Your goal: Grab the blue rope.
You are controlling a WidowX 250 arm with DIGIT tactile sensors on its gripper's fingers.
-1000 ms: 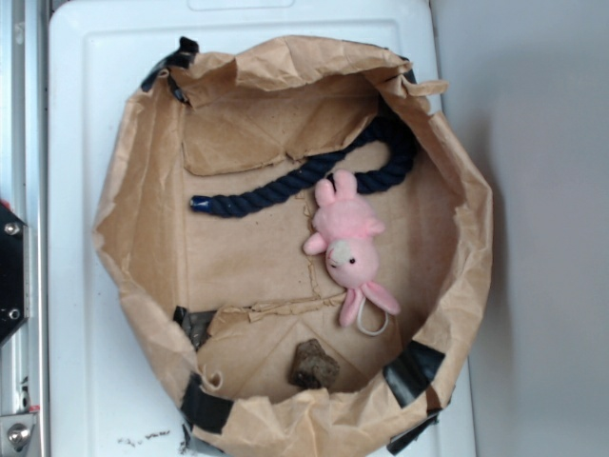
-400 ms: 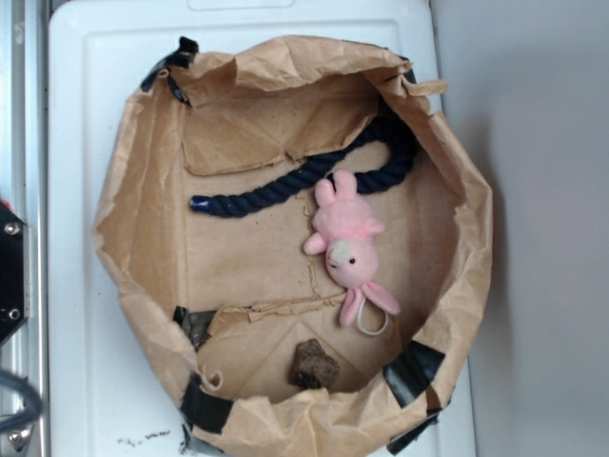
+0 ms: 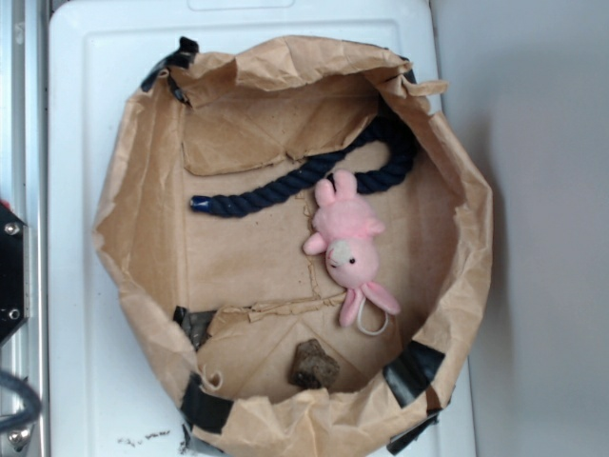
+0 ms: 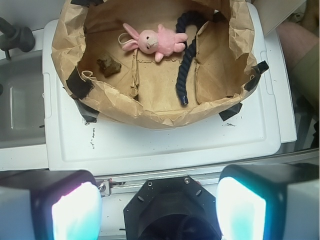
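Looking through the wrist view, I see my gripper [image 4: 159, 205] spread wide at the bottom edge, well short of the blue rope [image 4: 188, 65] running near-vertically at upper centre inside the paper bag [image 4: 150, 112].

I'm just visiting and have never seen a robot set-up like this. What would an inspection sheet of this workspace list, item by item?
Surface: white plastic lid carrying a crumpled brown paper basin patched with black tape.
Job's things: thick dark navy twisted rope, curved, lying in the basin, its shiny tip pointing at the left wall.
Clutter: pink plush bunny beside the rope; small dark brown lump near the lower wall.
Grippers: gripper outside the basin, jaws wide apart, holding nothing.
Cables: grey cable at the lower left edge.
Surroundings: metal rail on the left, plain grey surface on the right.
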